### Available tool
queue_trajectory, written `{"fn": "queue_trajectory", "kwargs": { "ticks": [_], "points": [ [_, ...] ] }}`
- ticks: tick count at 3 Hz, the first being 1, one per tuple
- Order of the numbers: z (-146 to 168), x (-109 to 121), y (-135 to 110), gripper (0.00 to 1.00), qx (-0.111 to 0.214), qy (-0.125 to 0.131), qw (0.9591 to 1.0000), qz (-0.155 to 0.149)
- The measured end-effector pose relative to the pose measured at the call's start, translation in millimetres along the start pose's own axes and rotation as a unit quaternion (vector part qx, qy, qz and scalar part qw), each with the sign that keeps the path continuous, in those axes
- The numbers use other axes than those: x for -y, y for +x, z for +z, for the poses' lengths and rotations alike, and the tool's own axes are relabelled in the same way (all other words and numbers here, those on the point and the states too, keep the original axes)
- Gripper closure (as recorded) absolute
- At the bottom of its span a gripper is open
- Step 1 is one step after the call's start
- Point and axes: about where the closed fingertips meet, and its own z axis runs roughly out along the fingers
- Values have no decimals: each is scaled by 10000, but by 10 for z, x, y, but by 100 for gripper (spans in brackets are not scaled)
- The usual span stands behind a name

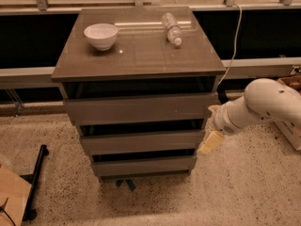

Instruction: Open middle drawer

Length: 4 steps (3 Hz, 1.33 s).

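The grey-brown cabinet has three stacked handleless drawers. The middle drawer (141, 141) shows its flat slab front, set between the taller top drawer front (138, 108) and the narrower bottom drawer front (143, 165). It looks closed, with a dark gap above it. My gripper (210, 142) comes in from the right on a white arm (263, 105). Its pale fingertip sits at the right end of the middle drawer front, level with its bottom edge.
On the cabinet top (141, 51) stand a white bowl (100, 35) and a lying plastic bottle (172, 28). A cardboard box (11, 194) and a black stand (34, 182) are at the lower left. A box (291, 121) sits at the right. A white cable (233, 41) hangs behind.
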Motion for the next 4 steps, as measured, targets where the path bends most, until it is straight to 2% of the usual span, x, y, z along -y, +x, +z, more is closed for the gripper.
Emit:
{"fn": "queue_trajectory", "kwargs": {
  "ticks": [1,2,3,4],
  "points": [
    [369,134,30,0,271,-42,9996,96],
    [764,185,68,0,482,-232,9982,265],
    [1105,201,174,0,414,-418,9965,587],
    [1134,191,187,0,406,-440,9963,619]
  ]
}}
